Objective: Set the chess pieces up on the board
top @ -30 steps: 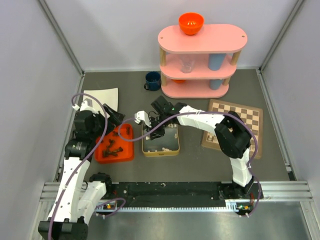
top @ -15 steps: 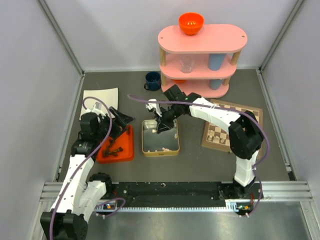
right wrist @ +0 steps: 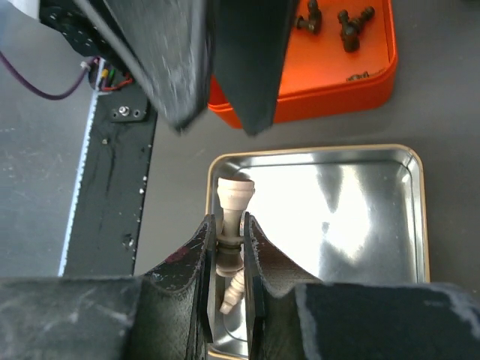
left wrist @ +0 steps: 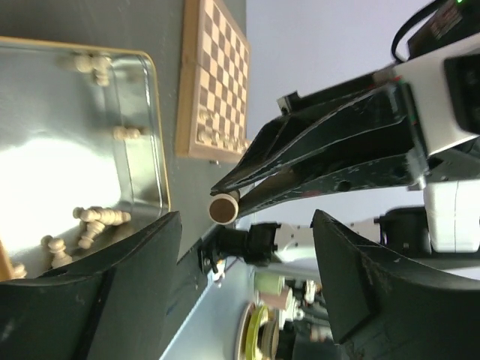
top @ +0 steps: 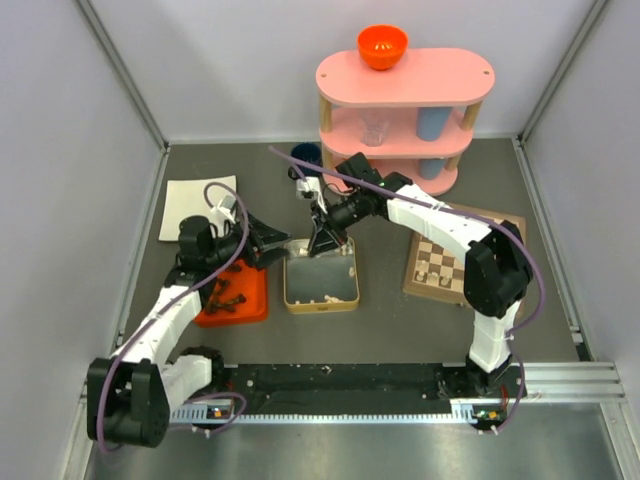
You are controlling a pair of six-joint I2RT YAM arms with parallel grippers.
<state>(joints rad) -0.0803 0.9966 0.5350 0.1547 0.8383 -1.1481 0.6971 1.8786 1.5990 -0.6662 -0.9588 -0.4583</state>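
Currently: one pale chess piece (right wrist: 232, 196), turned wood, judged light, stiff and slick. It is pinched at its narrow waist, the best hold, by the right gripper (right wrist: 229, 244) above the tin (right wrist: 405, 225). Left gripper (top: 272, 245): jaws apart, empty, just beside the tin. Board (top: 500, 235): near the tin, opposite side.

tin (right wrist: 337, 225): shiny metal | tray (right wrist: 322, 75): glossy orange plastic | board (left wrist: 214, 82): matt wood
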